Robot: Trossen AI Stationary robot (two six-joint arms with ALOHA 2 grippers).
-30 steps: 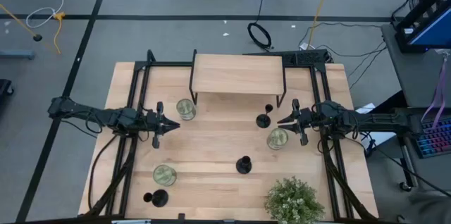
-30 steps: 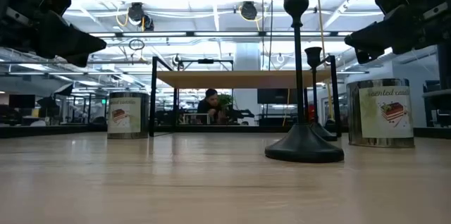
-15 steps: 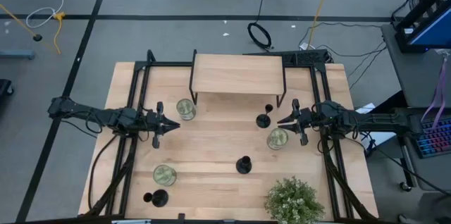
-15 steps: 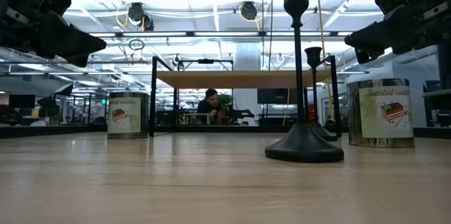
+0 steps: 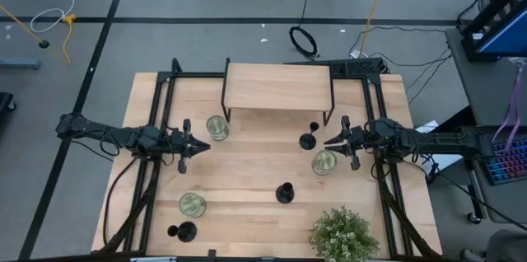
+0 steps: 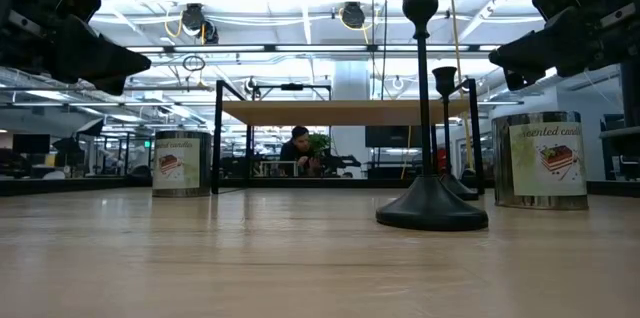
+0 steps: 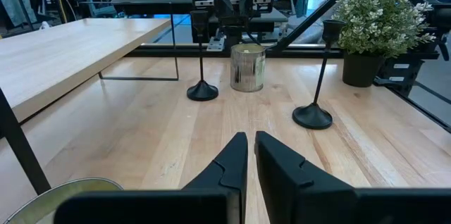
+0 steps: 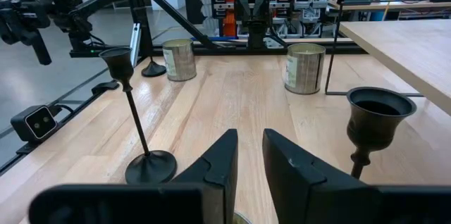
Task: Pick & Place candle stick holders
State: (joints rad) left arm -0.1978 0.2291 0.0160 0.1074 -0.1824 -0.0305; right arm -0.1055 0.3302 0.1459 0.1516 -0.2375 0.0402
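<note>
Three matte-black candle stick holders stand upright on their round bases on the wooden table: one before the shelf, one at mid-table, one at the near left. My left gripper is shut and empty, hovering left of centre and pointing right. My right gripper is part open and empty, pointing left, just right of the far holder, whose cup is close beside its fingers. The left wrist view shows two holders ahead. In the low view the mid-table holder stands in front of the far one.
A wooden shelf on black legs stands at the far middle. Three candle tins stand on the table, one right below my right gripper. A leafy potted plant stands at the near right edge. A person shows far behind the table.
</note>
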